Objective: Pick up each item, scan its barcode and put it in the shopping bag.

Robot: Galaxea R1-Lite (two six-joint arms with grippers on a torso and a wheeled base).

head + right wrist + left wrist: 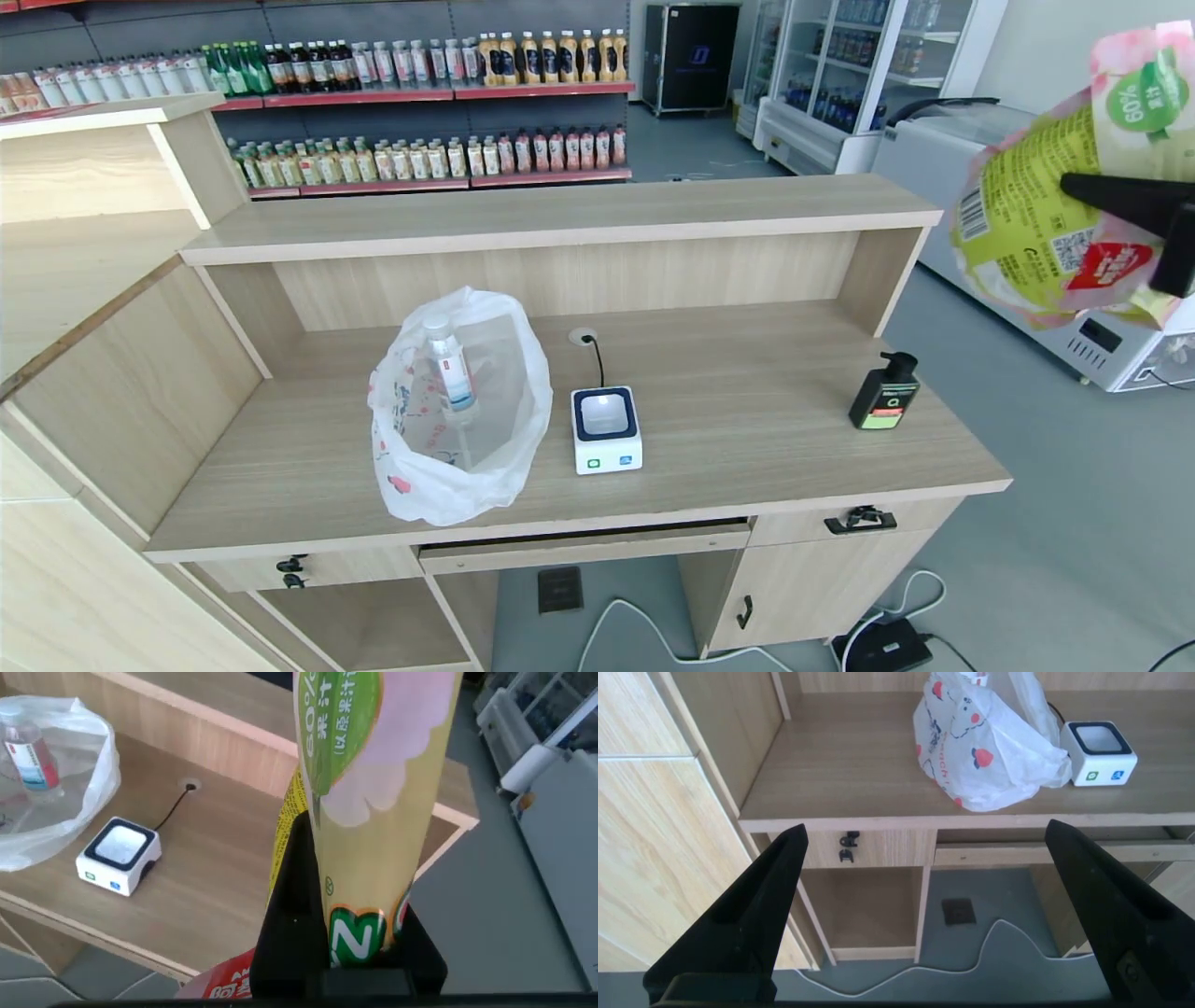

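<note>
Right gripper (355, 938) clamps the snack pouch (1027, 215) high beyond the desk's (747, 411) right edge. Scanning seems pending: bring its barcode (973, 213) over the scanner (606, 429) near the front edge. Left gripper (926, 840) gapes open.

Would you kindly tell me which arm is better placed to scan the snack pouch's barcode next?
Right, probably. The right gripper is shut on the snack pouch, up right of the desk, and need only carry it to the scanner. The left gripper is open, empty, low before the desk front.
</note>
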